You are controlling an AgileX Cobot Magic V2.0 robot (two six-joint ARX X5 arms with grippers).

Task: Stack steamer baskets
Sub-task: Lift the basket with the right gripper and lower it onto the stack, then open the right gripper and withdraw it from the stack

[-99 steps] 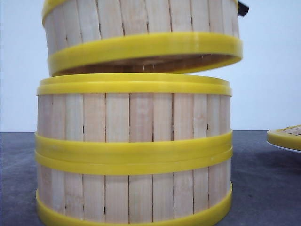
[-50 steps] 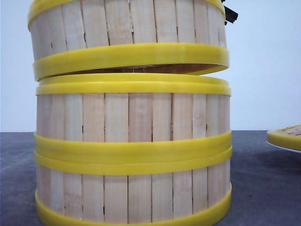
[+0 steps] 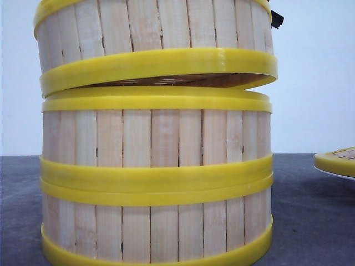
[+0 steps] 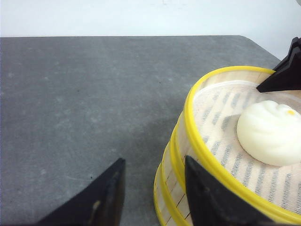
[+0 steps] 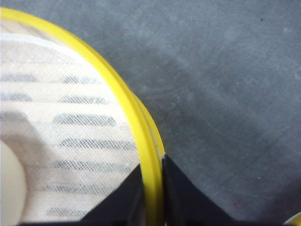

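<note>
Two steamer baskets stand stacked, the middle one (image 3: 155,136) on the bottom one (image 3: 155,227). A third basket (image 3: 161,27) sits tilted just above them, its left edge almost on the stack's rim and its right side raised. My right gripper (image 5: 153,188) is shut on this top basket's yellow rim (image 5: 141,136), one finger inside and one outside. A white bun (image 4: 270,132) lies on the cloth liner inside. My left gripper (image 4: 153,188) is open beside the stack's wall (image 4: 176,165), holding nothing.
A flat yellow-rimmed slatted lid (image 3: 338,160) lies on a white plate at the right edge of the front view. Grey table (image 4: 84,103) stretches to the left of the stack. A white wall stands behind.
The top basket has come down and shifted left over the stack. The gap under its left side has nearly closed, while the right side stays raised.
</note>
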